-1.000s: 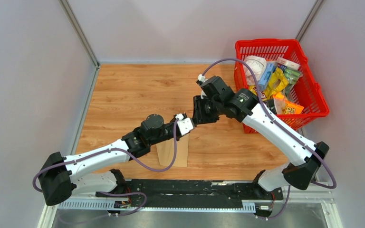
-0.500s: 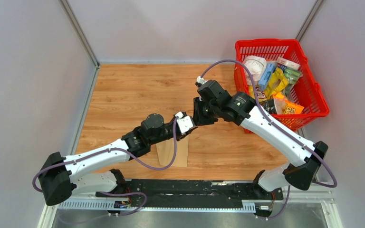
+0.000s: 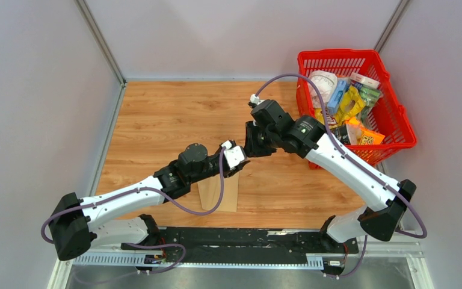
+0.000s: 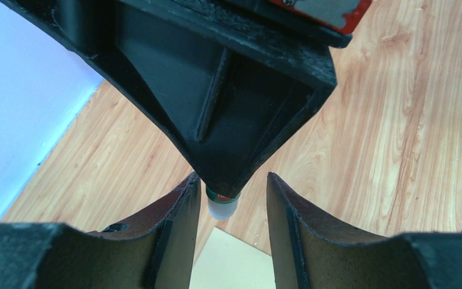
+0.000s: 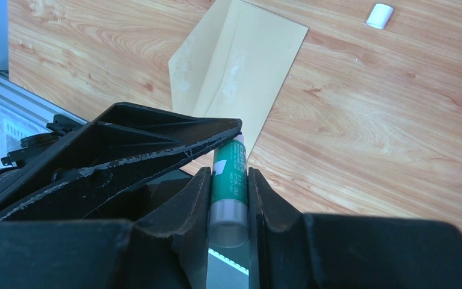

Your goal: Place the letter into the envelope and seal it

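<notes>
The tan envelope (image 3: 231, 194) lies flat on the wooden table near the front, partly under my left arm. It also shows in the right wrist view (image 5: 234, 66). The letter is not in view. My right gripper (image 5: 228, 171) is shut on a green glue stick (image 5: 228, 180) and holds it above the table. In the left wrist view my left gripper (image 4: 231, 180) is open around the stick's white tip (image 4: 222, 206), with a corner of the envelope (image 4: 234, 265) below. Both grippers meet just above the envelope's far end, the left (image 3: 237, 158) and the right (image 3: 251, 146).
A small white cap (image 5: 379, 15) lies on the table beyond the envelope. A red basket (image 3: 337, 55) full of packets stands at the back right. Grey walls enclose the table on three sides.
My right gripper has barely moved, and the glue stick is no closer to my left gripper. The left arm and the envelope have not moved.
</notes>
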`<control>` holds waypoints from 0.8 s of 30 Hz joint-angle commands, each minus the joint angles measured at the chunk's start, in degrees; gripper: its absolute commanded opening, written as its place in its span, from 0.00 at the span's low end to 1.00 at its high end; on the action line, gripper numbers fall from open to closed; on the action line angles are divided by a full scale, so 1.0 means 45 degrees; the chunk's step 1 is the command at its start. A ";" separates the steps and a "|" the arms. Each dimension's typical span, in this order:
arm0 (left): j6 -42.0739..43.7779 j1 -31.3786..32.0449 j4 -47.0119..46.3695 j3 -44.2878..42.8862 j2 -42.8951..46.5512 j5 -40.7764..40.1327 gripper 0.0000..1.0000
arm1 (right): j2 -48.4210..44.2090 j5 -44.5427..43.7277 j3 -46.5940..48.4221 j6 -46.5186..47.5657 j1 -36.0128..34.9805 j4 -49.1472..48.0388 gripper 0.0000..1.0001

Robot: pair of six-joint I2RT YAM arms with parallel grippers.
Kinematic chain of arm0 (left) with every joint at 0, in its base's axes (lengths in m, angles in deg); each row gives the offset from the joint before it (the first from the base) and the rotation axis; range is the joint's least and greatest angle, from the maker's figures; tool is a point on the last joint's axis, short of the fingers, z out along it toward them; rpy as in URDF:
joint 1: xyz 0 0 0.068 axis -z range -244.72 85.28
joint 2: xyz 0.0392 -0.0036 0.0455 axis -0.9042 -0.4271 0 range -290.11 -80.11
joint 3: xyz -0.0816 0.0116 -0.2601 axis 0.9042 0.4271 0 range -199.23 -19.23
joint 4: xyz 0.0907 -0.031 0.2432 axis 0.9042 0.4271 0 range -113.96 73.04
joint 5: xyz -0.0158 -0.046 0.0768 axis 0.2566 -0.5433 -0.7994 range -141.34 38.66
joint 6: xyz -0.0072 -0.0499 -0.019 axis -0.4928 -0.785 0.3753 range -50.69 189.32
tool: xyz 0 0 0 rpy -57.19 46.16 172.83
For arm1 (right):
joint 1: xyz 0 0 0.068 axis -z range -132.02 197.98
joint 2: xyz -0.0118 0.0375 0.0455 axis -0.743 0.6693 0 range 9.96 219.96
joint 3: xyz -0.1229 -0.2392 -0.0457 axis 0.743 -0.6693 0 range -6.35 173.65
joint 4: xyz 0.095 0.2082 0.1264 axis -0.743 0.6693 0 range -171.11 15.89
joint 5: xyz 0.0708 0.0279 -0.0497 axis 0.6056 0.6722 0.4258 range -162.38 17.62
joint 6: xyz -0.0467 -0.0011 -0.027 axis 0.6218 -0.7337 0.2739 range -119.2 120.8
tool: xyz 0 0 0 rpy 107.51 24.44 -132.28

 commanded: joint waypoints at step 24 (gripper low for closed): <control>0.0358 0.0044 -0.0609 -0.0109 0.0426 0.0050 0.00 | -0.0375 0.0440 0.0060 -0.0213 -0.0036 -0.0609 0.27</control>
